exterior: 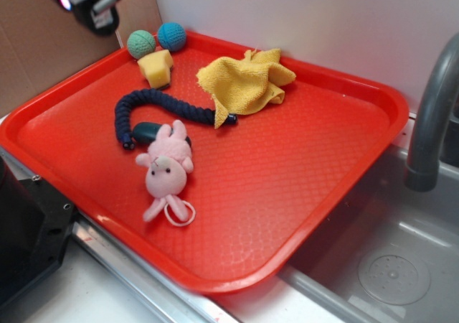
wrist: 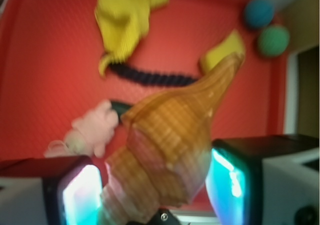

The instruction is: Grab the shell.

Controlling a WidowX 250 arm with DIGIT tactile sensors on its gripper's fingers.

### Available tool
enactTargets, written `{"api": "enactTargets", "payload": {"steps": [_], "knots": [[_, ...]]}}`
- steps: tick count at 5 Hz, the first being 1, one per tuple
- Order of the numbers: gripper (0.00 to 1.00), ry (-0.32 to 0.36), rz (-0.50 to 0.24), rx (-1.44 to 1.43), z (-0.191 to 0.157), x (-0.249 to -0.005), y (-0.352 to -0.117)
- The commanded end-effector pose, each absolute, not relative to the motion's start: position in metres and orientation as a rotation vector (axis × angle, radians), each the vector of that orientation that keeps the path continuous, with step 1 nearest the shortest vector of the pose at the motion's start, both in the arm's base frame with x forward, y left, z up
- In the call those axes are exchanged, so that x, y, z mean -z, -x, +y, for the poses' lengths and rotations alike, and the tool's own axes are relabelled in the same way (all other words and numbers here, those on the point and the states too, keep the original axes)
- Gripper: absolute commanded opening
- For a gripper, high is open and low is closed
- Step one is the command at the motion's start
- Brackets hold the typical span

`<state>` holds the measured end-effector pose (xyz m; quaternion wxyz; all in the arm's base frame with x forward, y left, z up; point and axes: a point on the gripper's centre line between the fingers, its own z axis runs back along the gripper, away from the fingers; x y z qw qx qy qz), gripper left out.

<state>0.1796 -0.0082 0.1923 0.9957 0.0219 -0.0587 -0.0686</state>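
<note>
Wrist view: shell [wrist: 167,145] between end effector [wrist: 157,187] fingers.

The gripper [wrist: 157,185] shows in the wrist view with its two fingers [wrist: 75,192] at either side of the frame, closed against the shell [wrist: 170,145] that stands between them, tip pointing away. In the exterior view the gripper [exterior: 86,0] sits high at the upper left corner, mostly cut off.
</note>
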Motion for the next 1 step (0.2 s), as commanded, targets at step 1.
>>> {"api": "enactTargets", "payload": {"steps": [1], "knots": [[0.0,-0.074,-0.175,0.174,0.0021,-0.2183,-0.1699]]}}
